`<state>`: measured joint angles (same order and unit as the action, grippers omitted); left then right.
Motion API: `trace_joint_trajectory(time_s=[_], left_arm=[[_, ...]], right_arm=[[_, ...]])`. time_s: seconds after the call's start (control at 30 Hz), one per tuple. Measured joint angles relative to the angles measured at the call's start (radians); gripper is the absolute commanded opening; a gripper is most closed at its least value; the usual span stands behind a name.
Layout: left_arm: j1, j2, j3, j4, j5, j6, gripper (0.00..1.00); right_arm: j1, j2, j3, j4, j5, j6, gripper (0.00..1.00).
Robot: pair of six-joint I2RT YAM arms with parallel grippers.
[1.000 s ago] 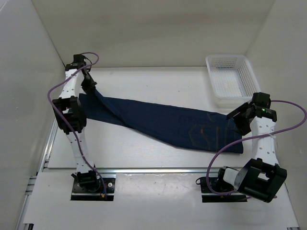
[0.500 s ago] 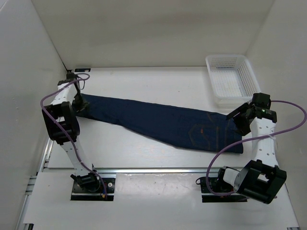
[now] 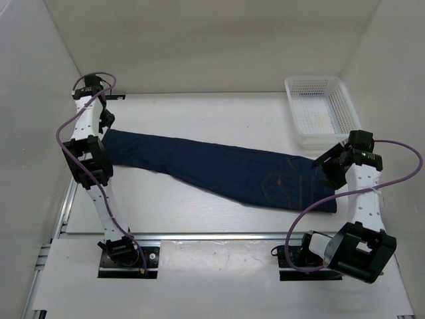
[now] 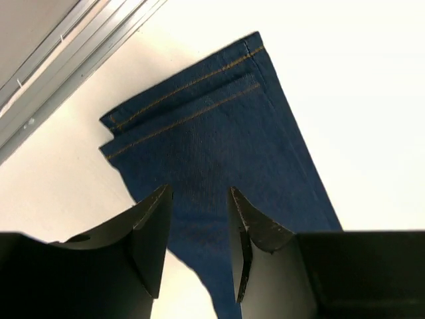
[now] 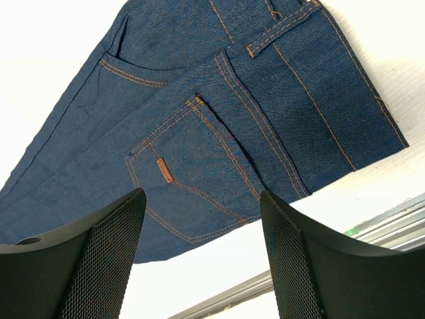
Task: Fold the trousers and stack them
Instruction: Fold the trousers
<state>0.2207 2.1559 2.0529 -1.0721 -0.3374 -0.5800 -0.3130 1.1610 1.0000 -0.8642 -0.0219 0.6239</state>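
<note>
The trousers (image 3: 219, 166) are dark navy jeans lying flat and stretched out across the table, leg ends at the left and waist at the right. My left gripper (image 3: 105, 123) is open and empty, hovering above the leg hems. In the left wrist view the two stacked hems (image 4: 199, 113) with orange stitching lie below my open left gripper (image 4: 199, 199). My right gripper (image 3: 330, 171) is open and empty above the waist end. The right wrist view shows the back pocket and waistband (image 5: 199, 100) under my open right gripper (image 5: 202, 195).
A white mesh basket (image 3: 322, 109) stands at the back right, just beyond the waist end. White walls close in the table at the left, back and right. A metal rail (image 4: 66, 53) runs along the table's left edge, another (image 3: 212, 236) along the front.
My left gripper lowered the raised leg ends to the table at the far left, let go and rose. The legs now lie flat. The right arm has not moved.
</note>
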Motion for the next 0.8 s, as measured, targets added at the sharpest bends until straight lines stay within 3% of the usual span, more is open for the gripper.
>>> trace_joint_trajectory(time_s=[0.13, 0.2, 0.23, 0.4, 0.57, 0.7, 0.8], left_arm=[[0.007, 0.06, 0.02, -0.024, -0.024, 0.007, 0.26], [0.018, 0.076, 0.004, -0.037, -0.027, 0.016, 0.26], [0.03, 0.084, -0.002, -0.041, -0.023, 0.022, 0.35], [0.093, 0.138, -0.006, -0.041, 0.01, 0.06, 0.55], [0.122, 0.181, -0.008, -0.021, 0.049, 0.075, 0.49], [0.12, 0.229, -0.006, -0.016, 0.077, 0.085, 0.56], [0.12, 0.231, -0.001, -0.004, 0.085, 0.087, 0.54]], right_arm=[[0.0, -0.001, 0.0, -0.01, 0.0, -0.006, 0.74], [0.0, -0.001, 0.0, -0.025, 0.002, -0.007, 0.74], [0.0, -0.001, 0.0, -0.037, 0.006, -0.007, 0.74], [0.0, -0.001, 0.022, -0.095, 0.032, -0.013, 0.74], [0.0, -0.001, 0.057, -0.13, 0.065, -0.021, 0.74], [0.0, -0.001, 0.082, -0.15, 0.079, -0.021, 0.74], [0.0, -0.001, 0.099, -0.159, 0.088, -0.018, 0.74]])
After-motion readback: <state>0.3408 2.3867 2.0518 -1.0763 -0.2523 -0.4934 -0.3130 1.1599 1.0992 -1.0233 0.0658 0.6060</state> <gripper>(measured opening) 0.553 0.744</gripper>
